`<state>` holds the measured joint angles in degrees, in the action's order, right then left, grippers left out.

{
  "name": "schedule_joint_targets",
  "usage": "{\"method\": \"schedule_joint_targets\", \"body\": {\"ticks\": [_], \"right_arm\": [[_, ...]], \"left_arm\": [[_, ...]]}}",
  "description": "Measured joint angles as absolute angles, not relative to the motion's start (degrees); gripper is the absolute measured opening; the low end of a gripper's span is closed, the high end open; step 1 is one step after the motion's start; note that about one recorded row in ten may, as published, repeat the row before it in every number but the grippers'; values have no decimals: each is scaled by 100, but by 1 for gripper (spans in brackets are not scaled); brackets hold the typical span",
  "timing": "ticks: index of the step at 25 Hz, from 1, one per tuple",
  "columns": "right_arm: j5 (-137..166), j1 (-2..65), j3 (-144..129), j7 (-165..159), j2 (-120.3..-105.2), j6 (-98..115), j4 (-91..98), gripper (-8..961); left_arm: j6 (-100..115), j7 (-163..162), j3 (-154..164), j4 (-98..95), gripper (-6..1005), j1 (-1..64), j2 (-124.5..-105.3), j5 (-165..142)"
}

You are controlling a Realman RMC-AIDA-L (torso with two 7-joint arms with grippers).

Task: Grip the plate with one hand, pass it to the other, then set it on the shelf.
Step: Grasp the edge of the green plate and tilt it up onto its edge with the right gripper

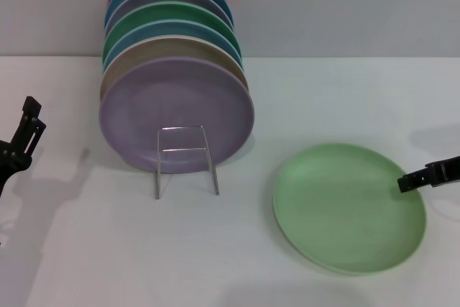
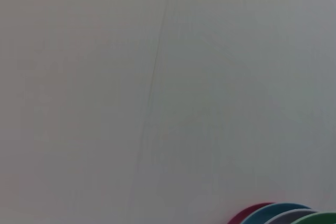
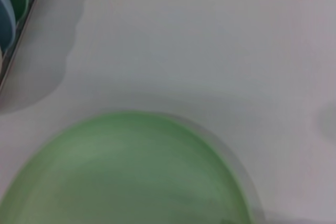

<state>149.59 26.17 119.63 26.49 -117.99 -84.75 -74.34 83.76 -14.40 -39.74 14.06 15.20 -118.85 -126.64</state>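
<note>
While lying flat, plate (image 1: 348,208) matte pale lime, round, shallow | right gripper (image 1: 411,182) at rim, fingers' state unclear

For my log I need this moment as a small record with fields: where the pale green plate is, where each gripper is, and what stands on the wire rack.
plate: pale lime-green plate lies flat on the white table, right of the rack
right gripper: right gripper at the plate's right rim
left gripper: left gripper raised at far left, away from the plates
rack: wire rack holds a row of upright plates, lilac plate in front
</note>
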Motion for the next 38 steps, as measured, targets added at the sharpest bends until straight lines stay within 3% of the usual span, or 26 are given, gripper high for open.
{"method": "schedule_joint_targets", "body": {"ticks": [23, 33, 38], "right_arm": [[15232, 2801, 11918, 2642, -11821, -8202, -6857, 630], [15249, 2804, 11912, 2637, -11822, -8193, -6784, 215], [15249, 2789, 11905, 2643, -11834, -8182, -6783, 216]], "left_arm": [[8392, -1432, -4036, 1406, 807, 1529, -11874, -12665], [8394, -1432, -4043, 1389, 804, 1528, -11874, -12665], [8393, -1432, -4043, 1396, 802, 1507, -11873, -12664]]}}
